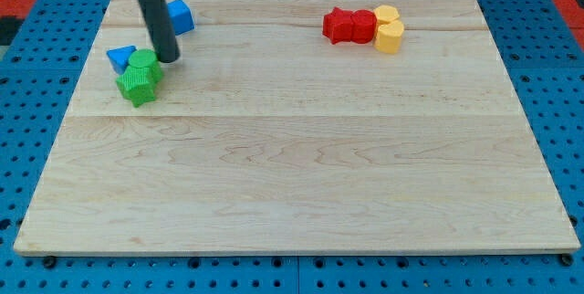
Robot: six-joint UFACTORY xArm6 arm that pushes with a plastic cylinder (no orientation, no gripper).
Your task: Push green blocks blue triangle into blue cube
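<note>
My tip (168, 57) sits down on the bench (301, 157), touching the view's-right upper edge of the green cluster. There is no gripper on this arm, only the rod, so nothing opens or closes and nothing is held.

Landmark is the green cluster: a rounded green block (144, 63) on top, a green star-like block (137, 86) just below it, the two touching. The blue triangle (120, 56) touches the cluster on its upper view's-left side. The blue cube (180, 15) lies up and to the view's right of the cluster, a little apart, partly behind the rod.

Step in hand, as I judge it: get the greens and triangle moving up-right toward the cube. My tip is on the wrong side for that (it stands between cluster and cube), so it should go round to the cluster's lower view's-left side and push through its middle, slowly, or the triangle will slip off sideways.

The bench is a pale wood board, flat. Far to the view's right of the cluster, two red blocks (350, 26) and two yellow blocks (389, 29) sit bunched, well out of the way. Blue pegboard (27, 130) surrounds the board.
</note>
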